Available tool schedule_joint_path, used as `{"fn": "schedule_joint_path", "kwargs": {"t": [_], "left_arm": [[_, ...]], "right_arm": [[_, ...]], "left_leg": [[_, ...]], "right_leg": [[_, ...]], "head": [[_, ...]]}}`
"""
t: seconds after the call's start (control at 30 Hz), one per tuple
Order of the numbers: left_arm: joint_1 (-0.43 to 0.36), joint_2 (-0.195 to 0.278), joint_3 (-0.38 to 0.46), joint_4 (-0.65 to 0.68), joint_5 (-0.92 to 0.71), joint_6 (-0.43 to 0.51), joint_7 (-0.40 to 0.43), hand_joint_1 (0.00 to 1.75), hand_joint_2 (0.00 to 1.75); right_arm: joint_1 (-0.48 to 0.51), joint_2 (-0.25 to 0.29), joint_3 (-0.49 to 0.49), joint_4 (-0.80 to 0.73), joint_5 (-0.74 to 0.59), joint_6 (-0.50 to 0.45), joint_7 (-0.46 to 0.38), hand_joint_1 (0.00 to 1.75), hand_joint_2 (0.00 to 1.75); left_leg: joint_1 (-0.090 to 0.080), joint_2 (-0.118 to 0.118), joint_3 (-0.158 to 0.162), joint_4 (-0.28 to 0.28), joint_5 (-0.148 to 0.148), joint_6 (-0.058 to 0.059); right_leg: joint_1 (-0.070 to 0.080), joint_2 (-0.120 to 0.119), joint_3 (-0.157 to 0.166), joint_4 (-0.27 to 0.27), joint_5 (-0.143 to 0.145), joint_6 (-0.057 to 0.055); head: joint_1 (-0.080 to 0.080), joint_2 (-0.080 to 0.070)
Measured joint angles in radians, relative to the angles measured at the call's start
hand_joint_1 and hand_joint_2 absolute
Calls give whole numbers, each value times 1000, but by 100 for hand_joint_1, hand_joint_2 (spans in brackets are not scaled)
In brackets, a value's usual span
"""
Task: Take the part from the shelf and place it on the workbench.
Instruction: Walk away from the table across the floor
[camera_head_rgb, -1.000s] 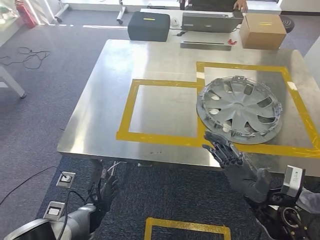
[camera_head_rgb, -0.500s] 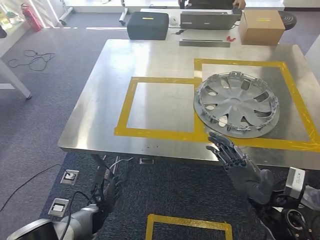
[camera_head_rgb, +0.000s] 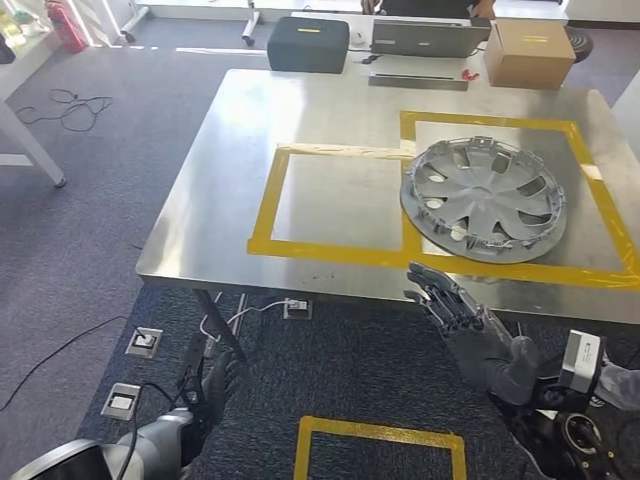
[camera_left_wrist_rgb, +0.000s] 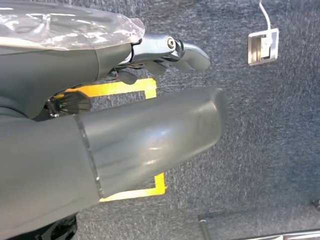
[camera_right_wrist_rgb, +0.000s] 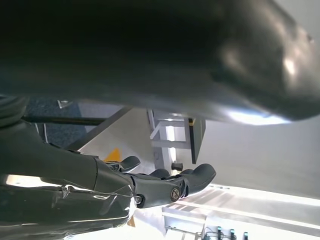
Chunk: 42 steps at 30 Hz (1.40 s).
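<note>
The right hand (camera_head_rgb: 472, 330) hangs free off the table's near edge, fingers straight and spread, holding nothing. At its twelve o'clock, near but not touching, the hubcap (camera_head_rgb: 483, 198) lies flat on the steel table (camera_head_rgb: 226, 180), inside the right yellow tape square (camera_head_rgb: 596, 190). Over at eight o'clock, low above the carpet, the left hand (camera_head_rgb: 207, 395) is empty too, fingers loose. A cardboard box (camera_head_rgb: 530, 52) sits at the table's far edge.

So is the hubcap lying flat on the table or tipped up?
Flat. The hubcap lies on the table, inside the right yellow tape square, no robot hand touching it.
</note>
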Motion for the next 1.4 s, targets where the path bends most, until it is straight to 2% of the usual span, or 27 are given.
{"fn": "schedule_joint_path", "kwargs": {"t": [0.1, 0.13, 0.17, 0.2, 0.3, 0.37, 0.43, 0.47, 0.5, 0.53, 0.6, 0.63, 0.67, 0.7, 0.77, 0.83, 0.87, 0.97, 1.0, 1.07, 1.13, 1.17, 1.2, 1.23, 1.27, 1.33, 1.4], "left_arm": [[0, 0, 0, 0, 0, 0, 2, 0, 0], [1, 0, 0, 0, 0, 0, 3, 0, 0], [2, 0, 0, 0, 0, 0, 3, 0, 0], [3, 0, 0, 0, 0, 0, 3, 0, 0], [4, -2, 0, 0, 0, 0, 3, 0, 0], [3, -2, 0, 0, 1, 0, 3, 0, 0], [4, -1, 0, 0, 1, 0, 2, 0, 0], [5, -1, 0, 0, 1, 0, 2, 0, 0], [5, 0, 0, 0, 1, 0, 2, 0, 0], [5, 0, 0, 0, 1, 0, 2, 0, 0], [5, 0, 0, 0, 3, 0, 1, 0, 0], [7, 0, 0, 0, 3, 0, 1, 0, 0], [8, 0, 0, 0, 3, 0, 1, 0, 0], [9, 0, 0, 0, 3, 0, 1, 0, 0], [8, 1, 0, 0, 4, 0, -1, 0, 0], [7, 1, 0, 0, 7, 0, -6, 0, 0], [7, 1, 0, 0, 8, 0, -8, 0, 0], [10, 4, 0, 0, 11, 0, -11, 0, 0], [10, 5, 0, 0, 12, 0, -12, 0, 0], [10, 7, 0, 0, 14, 0, -13, 0, 0], [13, 8, 0, 0, 15, 0, -14, 0, 0], [15, 8, 0, 0, 15, 0, -14, 0, 0], [17, 9, 1, 0, 17, 1, -14, 0, 0], [19, 9, 1, 0, 18, 1, -14, 0, 0], [20, 10, 1, 0, 20, 2, -14, 0, 0], [20, 10, 1, 0, 22, 2, -16, 0, 0], [20, 12, 2, 0, 23, 3, -19, 0, 0]], "right_arm": [[1, 0, 0, 1, 1, 0, 0, 0, 0], [2, 0, 0, 1, 1, 0, 0, 0, 0], [2, 0, 0, 2, 1, 0, 0, 0, 0], [2, 0, 0, 2, 2, 0, 0, 0, 0], [1, 0, 0, 2, 2, 0, 0, 0, 0], [0, 0, 0, 2, 2, 0, -1, 0, 0], [0, 0, -1, 2, 2, 0, 0, 0, 0], [-1, 0, 0, 1, 3, -2, 1, 0, 0], [-2, 0, 0, 1, 3, -3, 2, 0, 0], [-3, 0, 0, 1, 4, -5, 3, 0, 0], [-4, 0, -1, 1, 4, -10, 7, 0, 0], [-3, 0, -1, 1, 4, -11, 8, 0, 0], [-3, 0, -1, 1, 5, -13, 9, 0, 0], [-2, 0, 0, 1, 5, -15, 11, 0, 0], [-2, 0, 0, 1, 4, -30, 22, 0, 0], [-5, 0, -2, 1, 3, -53, 40, 0, 0], [-7, 0, -2, 1, 3, -64, 49, 0, 0], [-11, 0, -3, 2, 4, -92, 73, 0, 0], [-11, 0, -4, 4, 5, -98, 77, 0, 0], [-12, 0, -5, 6, 6, -109, 81, 0, 0], [-12, 0, -6, 10, 7, -120, 82, 0, 0], [-12, 0, -6, 12, 7, -126, 82, 0, 0], [-12, 0, -7, 15, 8, -132, 83, 0, 0], [-13, 0, -8, 18, 7, -136, 82, 0, 0], [-13, 0, -9, 20, 3, -136, 80, 0, 0], [-17, 0, -13, 24, -12, -131, 73, 0, 0], [-22, 0, -16, 28, -27, -122, 67, 0, 0]], "left_leg": [[-2, -3, -24, -1, 19, 9], [-3, -6, -33, 0, 26, 10], [-5, -10, -42, 0, 33, 9], [-6, -15, -49, 1, 39, 8], [-9, -28, -63, 1, 56, -1], [-7, -35, -69, 1, 70, -12], [-5, -42, -74, 0, 81, -24], [-5, -41, -80, 8, 73, -29], [-4, -36, -94, 33, 48, -33], [-2, -27, -116, 83, 4, -37], [5, -12, -170, 227, -92, -48], [9, -9, -188, 290, -117, -54], [12, -7, -191, 324, -117, -59], [15, -6, -174, 321, -95, -62], [21, 0, -83, 208, -40, -66], [20, 6, 18, 60, -36, -61], [18, 6, 44, 18, -45, -56], [12, 5, 41, 2, -40, -30], [11, 6, 34, 1, -31, -19], [11, 8, 13, -3, -10, -3], [7, 6, -10, -2, 8, 3], [5, 4, -21, -1, 16, 3], [3, 2, -32, 0, 24, 2], [2, 0, -41, 0, 31, 0], [1, -2, -49, 1, 38, -2], [-1, -4, -59, 2, 51, -10], [-1, -5, -64, 1, 65, -21]], "right_leg": [[-1, 2, -68, 203, -131, 6], [-1, 2, -78, 253, -153, 6], [-1, 2, -68, 264, -154, 4], [0, 3, -37, 230, -137, 1], [5, 24, 113, -1, -71, -17], [10, 36, 154, -69, -62, -22], [11, 27, 153, -75, -48, -29], [9, 20, 149, -80, -39, -35], [6, 13, 141, -85, -29, -42], [4, 6, 130, -89, -17, -48], [5, -4, 101, -88, 3, -54], [5, -8, 86, -88, 13, -53], [5, -12, 72, -87, 23, -51], [5, -16, 58, -86, 32, -48], [4, -22, 35, -80, 47, -41], [7, -25, 18, -69, 58, -30], [7, -27, 13, -63, 62, -24], [2, -26, 6, -56, 70, -6], [0, -21, -4, -39, 51, -1], [-3, -8, -40, 58, -37, 6], [-2, -3, -75, 201, -126, 10], [-2, -2, -79, 246, -140, 11], [-2, -1, -65, 255, -132, 9], [-2, 0, -32, 222, -108, 6], [-1, 1, 18, 154, -79, 1], [3, 6, 118, 0, -53, -10], [9, 9, 155, -68, -52, -16]], "head": [[10, 0], [11, 0], [11, 0], [11, 0], [10, 0], [11, 0], [12, 0], [12, 0], [11, 0], [9, 0], [3, 0], [0, 0], [-2, 0], [-5, 0], [-8, 0], [-12, 0], [-11, 0], [-3, 0], [0, 0], [7, 0], [13, 0], [14, 0], [14, 0], [14, 0], [14, 0], [13, 0], [10, 0]]}}
